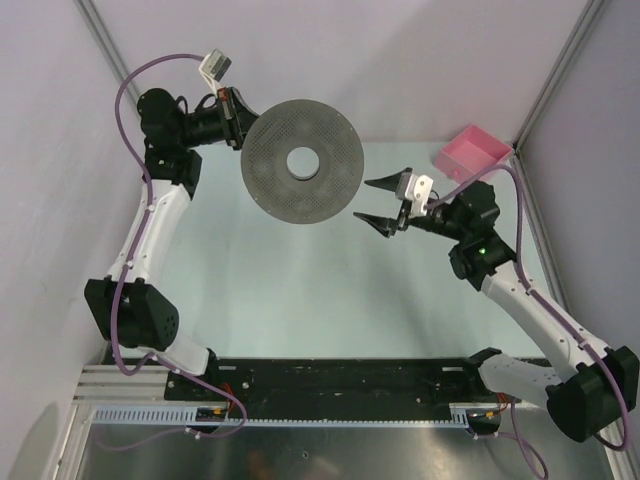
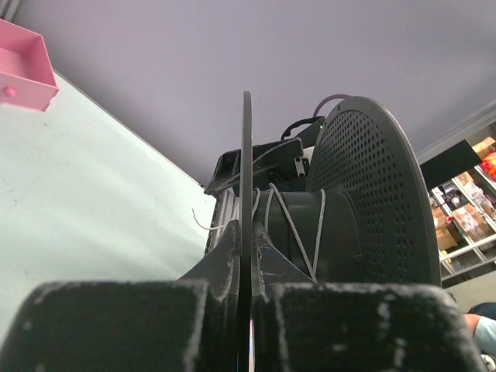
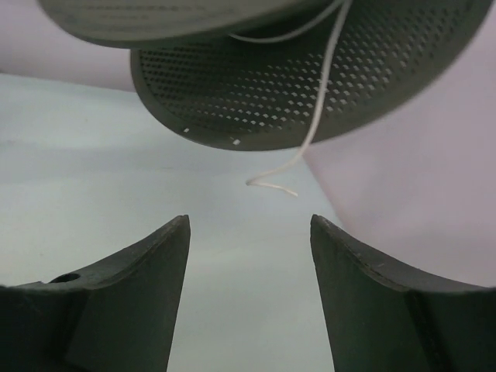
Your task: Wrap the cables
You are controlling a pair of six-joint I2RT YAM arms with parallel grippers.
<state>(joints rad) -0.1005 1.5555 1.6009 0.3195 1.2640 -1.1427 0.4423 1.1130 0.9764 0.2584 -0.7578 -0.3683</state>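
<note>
1. Pale green desk (image 1: 300, 290): carries both arm bases at its near edge. No part of the task's items rests on it that can be made out.

2. Dark grey perforated plastic spool (image 1: 302, 163): two round flanges and a hub, held in the air above the far left of the desk, its broad face towards the top camera.

3. Left gripper (image 2: 246, 244): clamped on the rim of the spool's near flange, which runs edge-on between its fingers in the left wrist view. It serves as the holder.

4. Right gripper (image 1: 378, 203): jaws spread wide with nothing between them, just to the right of the spool and level with its lower edge. In the right wrist view it (image 3: 249, 256) looks up at the flanges from below.

5. Pink rectangular plastic tray (image 1: 473, 152): far right corner of the desk, well apart from the work. Its contents cannot be told.

6. Thin whitish wire (image 3: 318, 116): a few turns lie crosswise on the hub (image 2: 294, 225) between the flanges. A short tail drops from the gap and ends in a curled free tip (image 3: 267, 184), hanging above and ahead of the open fingers and touching neither.

Step in hand, as judged: winding is largely done and the loose tail is left to take up.

Next move calls for: raising the right gripper so the fine tip falls between its fingers, closing gently, then leading the tail round the hub while the left grip stays firm. The wire is hair-fine, so it is easy to miss.
</note>
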